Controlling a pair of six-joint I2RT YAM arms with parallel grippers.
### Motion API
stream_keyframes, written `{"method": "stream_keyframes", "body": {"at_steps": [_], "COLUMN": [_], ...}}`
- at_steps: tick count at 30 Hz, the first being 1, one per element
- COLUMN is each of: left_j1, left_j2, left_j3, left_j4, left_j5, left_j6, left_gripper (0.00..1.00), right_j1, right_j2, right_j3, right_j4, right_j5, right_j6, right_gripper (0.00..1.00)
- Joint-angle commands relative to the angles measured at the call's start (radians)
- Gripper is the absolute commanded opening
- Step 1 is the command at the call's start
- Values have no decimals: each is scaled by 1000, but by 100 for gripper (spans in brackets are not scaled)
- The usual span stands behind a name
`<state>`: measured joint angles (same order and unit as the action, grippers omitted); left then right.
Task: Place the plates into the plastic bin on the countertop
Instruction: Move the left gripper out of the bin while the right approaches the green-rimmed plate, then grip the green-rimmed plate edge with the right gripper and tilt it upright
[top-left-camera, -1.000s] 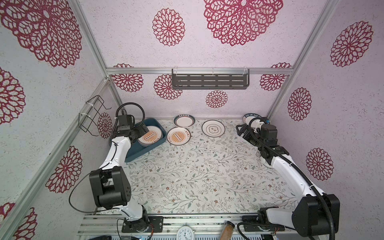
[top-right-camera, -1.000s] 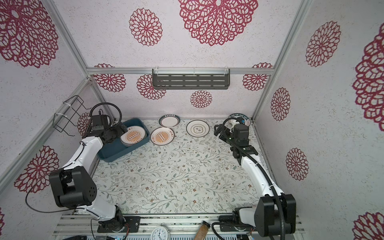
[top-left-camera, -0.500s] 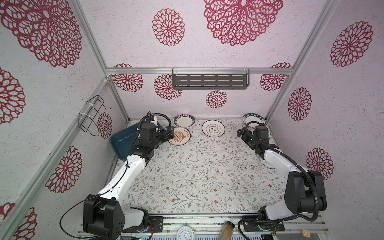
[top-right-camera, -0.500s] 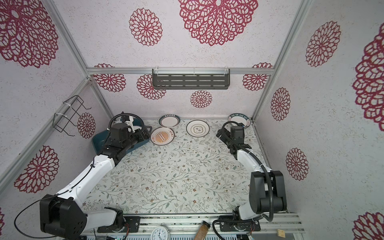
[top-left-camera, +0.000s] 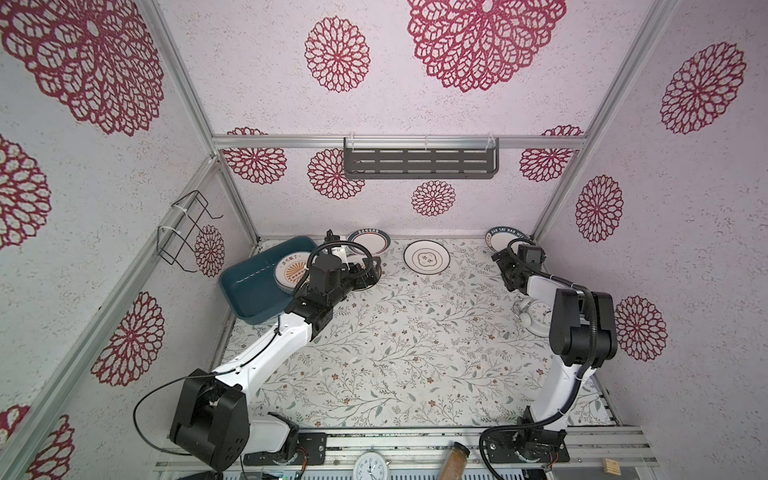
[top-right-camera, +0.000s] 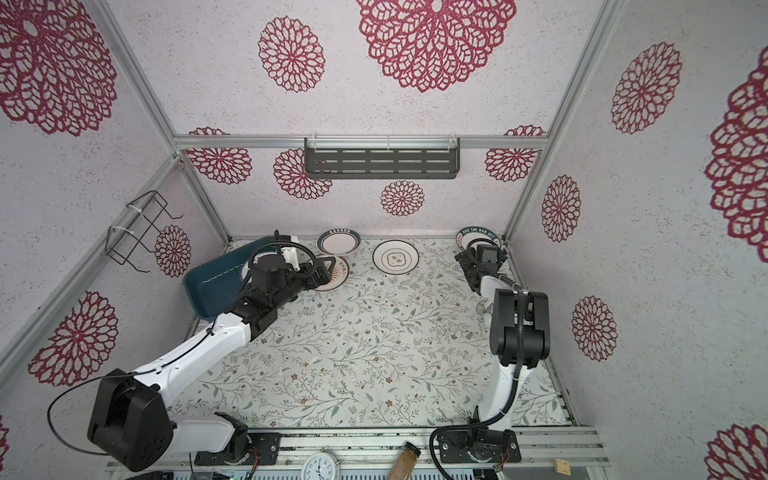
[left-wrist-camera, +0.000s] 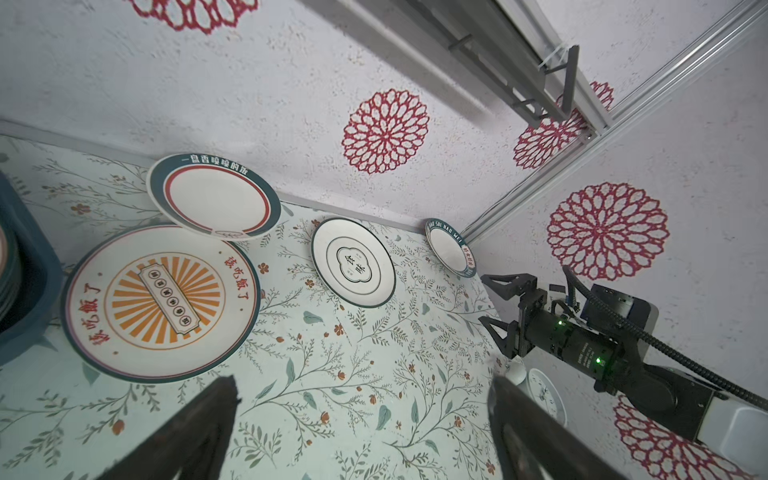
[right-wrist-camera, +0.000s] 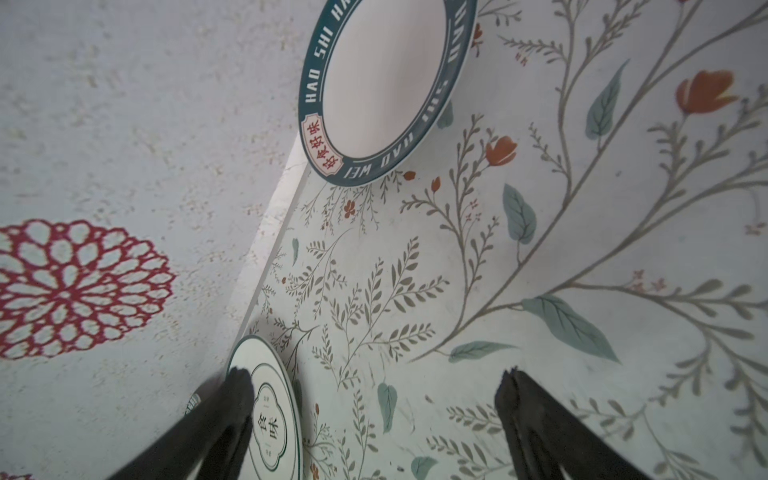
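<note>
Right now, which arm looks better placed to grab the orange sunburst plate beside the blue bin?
Left. The open left gripper sits right by the sunburst plate, next to the plastic bin. The right gripper, also open, is far across the countertop, facing the teal-rimmed plate in the corner.

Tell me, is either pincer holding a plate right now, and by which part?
Nothing is held. The left pincer stands open near the sunburst plate; the right pincer stands open short of the teal-rimmed corner plate.

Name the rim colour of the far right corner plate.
Plate rim: dark teal, white-lettered; clearest in the right wrist view.
</note>
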<state>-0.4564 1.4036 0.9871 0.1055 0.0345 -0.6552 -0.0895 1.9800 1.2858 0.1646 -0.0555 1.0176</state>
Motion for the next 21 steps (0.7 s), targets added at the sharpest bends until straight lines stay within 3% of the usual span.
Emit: {"method": "stream_keyframes", "body": {"at_steps": [1,10,15,21], "left_j1": [-37,-97,-110,-161], "left_j2": [47,206,335,494], "left_j3": [52,223,345,543], "left_j4": [65,-52,-63,-175], "left_j5": [1,70,211,262], "left_j6": [19,94,96,140], "left_gripper": [97,97,97,97], "right_j1": [-15,-31,-47,-51], "right_j2": [33,195,274,346], "right_j3": [61,192,246,302], "right_j4": [70,158,210,200], "right_j5": [31,66,59,96], "right_j6": [71,97,158,197], "right_gripper": [94,95,93,88]}}
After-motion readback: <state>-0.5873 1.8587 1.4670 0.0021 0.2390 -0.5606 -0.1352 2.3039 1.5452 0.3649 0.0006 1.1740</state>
